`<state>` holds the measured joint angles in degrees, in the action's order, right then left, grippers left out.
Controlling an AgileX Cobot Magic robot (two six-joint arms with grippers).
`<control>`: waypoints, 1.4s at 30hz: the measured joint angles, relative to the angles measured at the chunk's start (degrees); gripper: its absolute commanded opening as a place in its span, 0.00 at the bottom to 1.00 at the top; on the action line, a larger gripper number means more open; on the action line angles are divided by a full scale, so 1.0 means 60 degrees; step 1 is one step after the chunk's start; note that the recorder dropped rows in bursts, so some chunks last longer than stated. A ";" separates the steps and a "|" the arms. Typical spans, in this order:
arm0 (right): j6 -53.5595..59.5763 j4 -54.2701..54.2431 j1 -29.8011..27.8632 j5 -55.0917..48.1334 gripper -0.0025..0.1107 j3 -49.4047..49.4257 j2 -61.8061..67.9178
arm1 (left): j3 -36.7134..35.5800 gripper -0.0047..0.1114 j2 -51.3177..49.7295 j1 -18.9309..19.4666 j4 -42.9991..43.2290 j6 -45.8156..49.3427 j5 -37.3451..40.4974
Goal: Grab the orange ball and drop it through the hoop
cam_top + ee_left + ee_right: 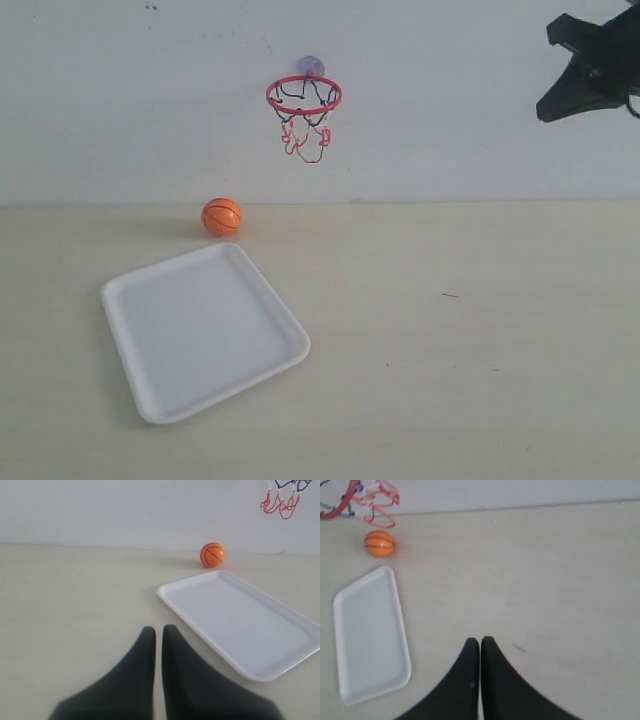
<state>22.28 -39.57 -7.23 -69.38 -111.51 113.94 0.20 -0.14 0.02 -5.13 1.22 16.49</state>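
Note:
The orange ball [222, 216] rests on the table by the back wall, just beyond the white tray's far corner; it also shows as the orange ball [212, 554] and the orange ball [379, 543]. The hoop [303, 95], a red ring with a string net, hangs on the wall above and to the right of the ball; the net [280, 500] and the rim [340, 502] show partly. My left gripper [159, 628] is shut and empty, well short of the ball. My right gripper [480, 640] is shut and empty, high at the right [590, 65].
A white tray [160, 395] lies empty on the beige table, left of centre, its far corner close to the ball. The wall runs along the table's back edge. Bare tabletop stretches to the right of the tray.

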 measured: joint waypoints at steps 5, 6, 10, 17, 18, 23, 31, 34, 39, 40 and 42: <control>-0.0142 -0.0240 0.0000 0.0262 0.02 0.4836 -0.4123 | 0.0000 0.08 0.0000 0.0000 0.0000 0.0000 0.0000; -0.0192 -0.0256 0.0000 0.0275 0.02 0.5207 -0.4540 | 0.0000 0.08 0.0000 0.0000 0.0000 0.0000 0.0000; -0.0404 -0.0276 0.0000 0.0207 0.02 0.6165 -0.6114 | 0.0000 0.08 0.0000 0.0000 0.0000 0.0000 0.0000; -0.0466 -0.0313 0.0000 0.0125 0.02 0.6293 -0.7672 | 0.0000 0.08 0.0000 0.0000 0.0000 0.0000 0.0000; -0.0466 -0.0334 0.0000 0.0125 0.02 0.6293 -0.7785 | 0.0000 0.08 0.0000 0.0000 0.0000 0.0000 0.0000; -0.0466 -0.0469 0.0000 0.0116 0.02 0.6307 -0.8026 | 0.0000 0.08 0.0000 0.0000 0.0000 0.0000 0.0000; -0.0499 -0.0342 0.0367 0.0845 0.02 0.6488 -0.8920 | 0.0000 0.08 0.0000 0.0000 0.0000 0.0000 0.0000; -0.0056 -0.0304 0.1393 0.2494 0.02 0.7006 -0.9668 | 0.0000 0.08 0.0000 0.0000 0.0000 0.0000 0.0000; 0.0988 -0.0384 0.2946 0.5611 0.02 0.9157 -1.1210 | 0.0000 0.08 0.0000 0.0000 0.0000 0.0000 0.0000; 0.1195 -0.0384 0.3013 0.6403 0.02 1.0185 -1.1814 | 0.0000 0.08 0.0000 0.0000 0.0000 0.0000 0.0000; 0.1288 -0.0384 0.2782 0.7643 0.02 1.2056 -1.2754 | 0.0000 0.08 0.0000 0.0000 0.0000 0.0000 0.0000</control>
<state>30.01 -41.87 9.46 -23.52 -39.18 37.42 0.20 -0.14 0.02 -5.13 1.22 16.49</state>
